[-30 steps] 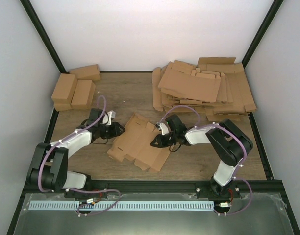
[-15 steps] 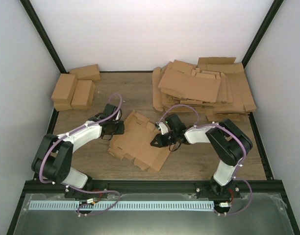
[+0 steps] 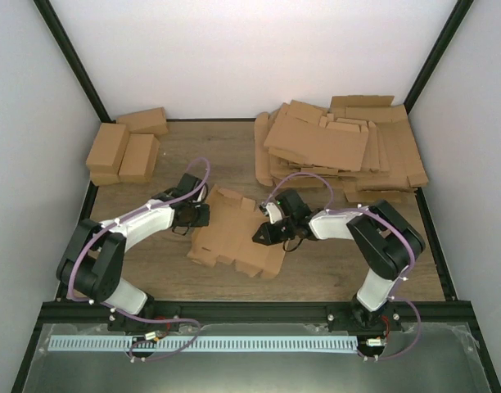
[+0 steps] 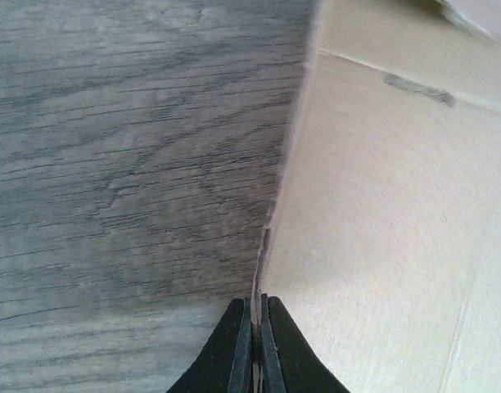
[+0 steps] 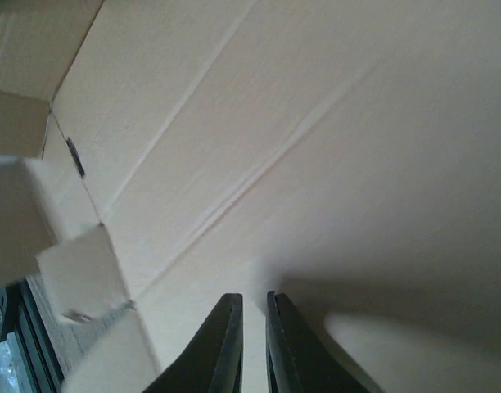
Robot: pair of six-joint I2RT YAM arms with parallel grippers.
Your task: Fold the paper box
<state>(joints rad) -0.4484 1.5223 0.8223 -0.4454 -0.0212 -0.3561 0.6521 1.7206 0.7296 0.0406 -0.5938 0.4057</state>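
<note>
Brown card of the paper box (image 3: 234,236) lying mid-table from above, between the two arms, well apart from the heap of flat sheets (image 3: 340,147) at far right and the small cartons (image 3: 124,149) at far left. End flaps showing at its far and near edges, so long axis judged to run far to near, slanting a little leftward toward the near end. Left gripper (image 3: 203,215) at the sheet's left edge, right gripper (image 3: 259,237) at its right side, neither clearly the nearer. Left side of the sheet looking raised off the wooden table (image 3: 312,274). Next, from the left wrist: black fingertips pressed together with no gap, the thin left edge of the card running straight into the seam between them, so pinching that edge by the look of it. Bare wood grain to the left, pale card rising to the right. Hence box lying rightward of this gripper, and any fold likely to swing that panel over toward the right, about a crease along the long axis. Last, from the right wrist: fingers drawn narrow, only a thin slot between, nothing seen inside it. Creased card filling the view beyond the tips, small flaps at one side. Contact with the panel not clear from here; probably there to pin it down during the fold.
</note>
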